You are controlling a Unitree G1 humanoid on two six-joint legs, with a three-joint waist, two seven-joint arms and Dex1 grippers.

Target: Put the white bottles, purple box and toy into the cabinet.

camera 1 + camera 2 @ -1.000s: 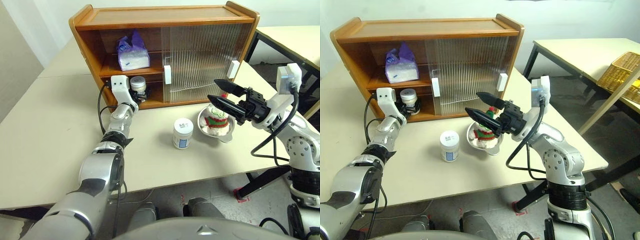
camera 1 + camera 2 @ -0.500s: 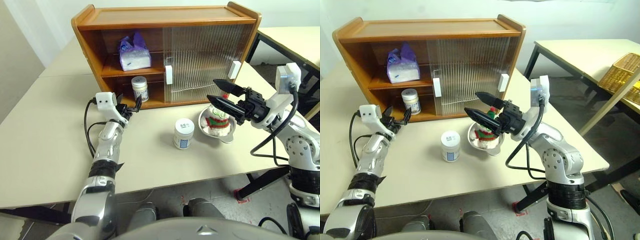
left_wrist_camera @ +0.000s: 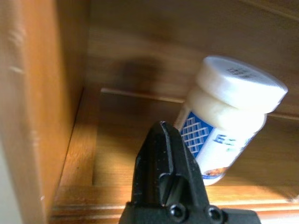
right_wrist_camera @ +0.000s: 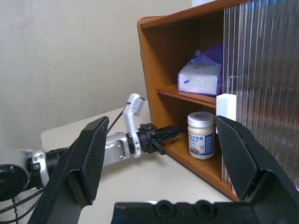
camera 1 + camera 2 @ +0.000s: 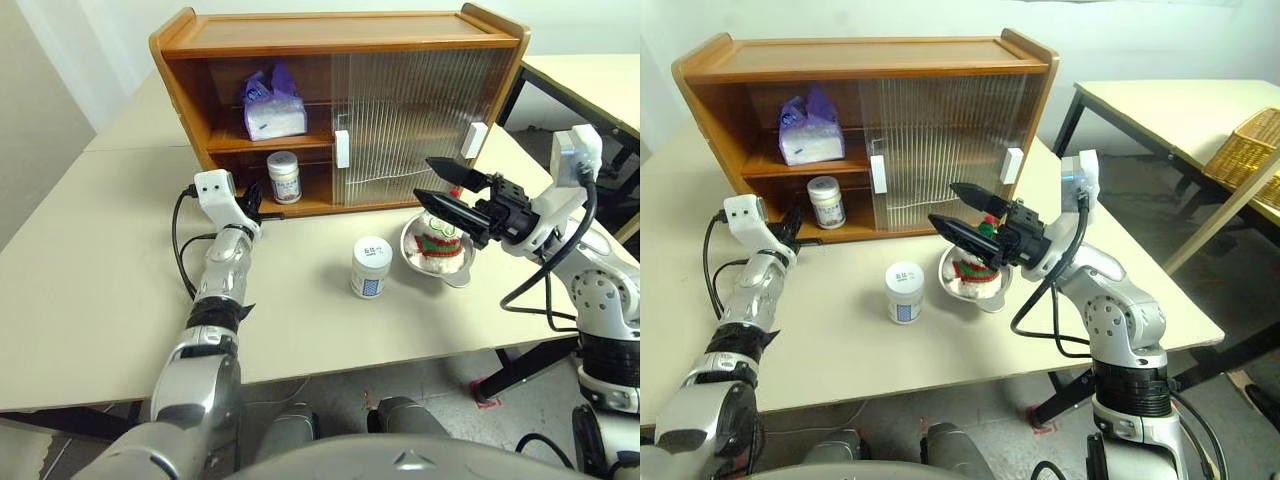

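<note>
Left hand: its fingers are pressed together with nothing between them. It sits low over the tabletop, just outside the open side of the cabinet.
Purple box: it is in the cabinet, on the upper shelf. This part looks done.
First white bottle: it stands upright on the bottom floor of the cabinet, under the purple box. It is near the left hand but not touching it. This part looks done too.
Second white bottle: it is out on the tabletop, in front of the cabinet, standing alone. It has yet to go in.
Toy: it sits in a round metal bowl, just right of the second white bottle. It has yet to go in as well.
Right hand: its fingers are spread wide and hold nothing. It hangs in the air above the toy.
How far: about half is done, I think. Two things are in and two are left.
</note>
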